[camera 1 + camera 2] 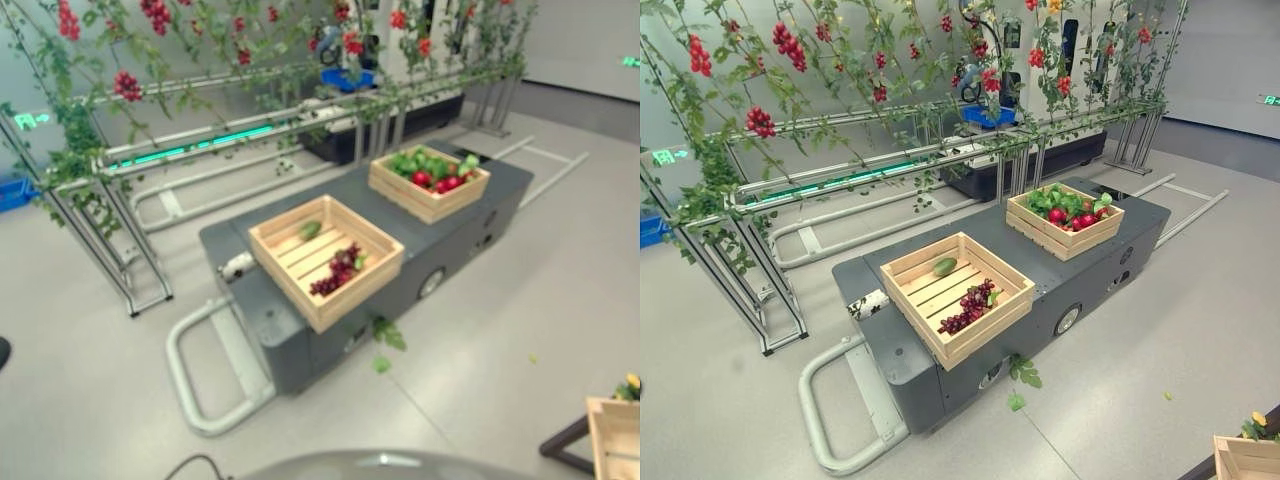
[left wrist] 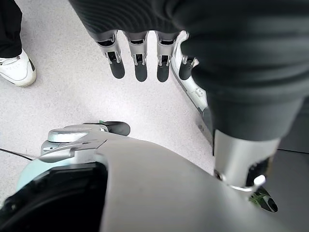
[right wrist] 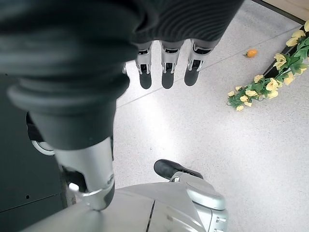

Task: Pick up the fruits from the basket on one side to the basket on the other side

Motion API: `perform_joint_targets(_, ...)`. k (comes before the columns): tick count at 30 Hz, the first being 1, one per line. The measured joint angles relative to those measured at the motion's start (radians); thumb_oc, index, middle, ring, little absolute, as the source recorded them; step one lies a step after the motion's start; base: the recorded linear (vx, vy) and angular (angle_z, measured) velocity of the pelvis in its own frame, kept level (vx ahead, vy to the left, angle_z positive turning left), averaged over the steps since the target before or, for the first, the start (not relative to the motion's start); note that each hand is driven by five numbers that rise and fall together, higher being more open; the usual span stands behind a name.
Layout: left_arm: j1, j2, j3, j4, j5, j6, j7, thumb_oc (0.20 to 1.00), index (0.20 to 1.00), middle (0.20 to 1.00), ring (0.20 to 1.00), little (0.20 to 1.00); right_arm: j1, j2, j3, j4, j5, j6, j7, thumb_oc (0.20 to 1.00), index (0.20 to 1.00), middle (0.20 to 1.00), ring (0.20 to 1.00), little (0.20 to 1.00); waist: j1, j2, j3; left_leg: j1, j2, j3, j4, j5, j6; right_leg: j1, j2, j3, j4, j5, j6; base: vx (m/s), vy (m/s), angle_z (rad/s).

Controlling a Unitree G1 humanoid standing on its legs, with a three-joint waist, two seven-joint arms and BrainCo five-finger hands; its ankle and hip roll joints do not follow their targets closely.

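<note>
Left eye view shows the grey cart [image 1: 470,215] lying from 7 toward 1 o'clock, so both crates can be reached from one side. The near crate [image 1: 380,273] holds purple grapes [image 1: 335,272] and one green fruit [image 1: 310,229], with much free room, so I judge it is the receiving one. The far crate [image 1: 400,196], at 1 o'clock, is full of red and green fruits [image 1: 437,172]. My left hand [image 2: 140,60] and right hand [image 3: 166,67] hang beside me over the floor, fingers straight, holding nothing.

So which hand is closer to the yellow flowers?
Right. The right hand hangs open near the yellow flowers; the left hand hangs open on the other side, near a person's shoe.
</note>
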State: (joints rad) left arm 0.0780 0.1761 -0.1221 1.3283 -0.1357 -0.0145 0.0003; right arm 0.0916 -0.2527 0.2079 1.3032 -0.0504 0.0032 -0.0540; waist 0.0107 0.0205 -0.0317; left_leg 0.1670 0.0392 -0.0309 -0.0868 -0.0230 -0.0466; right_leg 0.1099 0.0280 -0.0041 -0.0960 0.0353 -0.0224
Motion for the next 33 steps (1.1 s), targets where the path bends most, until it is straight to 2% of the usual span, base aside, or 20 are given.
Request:
perform_joint_targets(17, 0.007, -0.002, 0.015, 0.000, 0.005, 0.000, 0.001, 1.000, 1.000, 1.000, 1.000, 1.000, 0.005, 0.001, 0.001, 0.000, 0.000, 0.000, -0.004, 1.000, 1.000, 1.000, 1.000, 1.000, -0.001, 0.002, 0.002, -0.001, 0.001, 0.001, 0.000, -0.001, -0.001, -0.002, 0.002, 0.001, 0.000, 0.000, -0.001, 0.00, -0.002, 0.00)
perform_joint_targets(24, -0.003, 0.004, -0.056, -0.005, 0.068, 0.000, 0.015, 1.000, 1.000, 1.000, 1.000, 1.000, 0.005, 0.001, 0.005, -0.001, 0.000, 0.000, -0.007, 1.000, 1.000, 1.000, 1.000, 1.000, -0.003, 0.005, 0.004, -0.004, 0.004, 0.001, 0.000, -0.001, -0.002, -0.004, 0.003, 0.001, 0.000, -0.001, -0.002, -0.02, -0.026, 0.00)
perform_joint_targets(27, -0.009, 0.011, -0.096, -0.014, 0.125, -0.002, 0.018, 1.000, 1.000, 1.000, 1.000, 1.000, 0.000, -0.001, 0.015, -0.006, 0.000, 0.000, -0.007, 1.000, 1.000, 1.000, 1.000, 1.000, -0.021, 0.009, 0.006, -0.011, 0.009, -0.002, 0.000, 0.000, -0.004, -0.010, 0.004, -0.003, 0.001, -0.001, -0.002, -0.05, -0.049, 0.02)
perform_joint_targets(33, -0.024, 0.006, -0.107, -0.013, 0.162, -0.002, 0.020, 1.000, 1.000, 1.000, 1.000, 1.000, 0.001, -0.012, 0.025, -0.019, 0.000, -0.001, -0.008, 1.000, 1.000, 1.000, 1.000, 1.000, -0.025, 0.023, 0.020, -0.034, 0.011, -0.007, 0.018, -0.001, -0.012, -0.023, 0.006, -0.006, 0.004, -0.002, -0.004, -0.07, -0.069, 0.03)
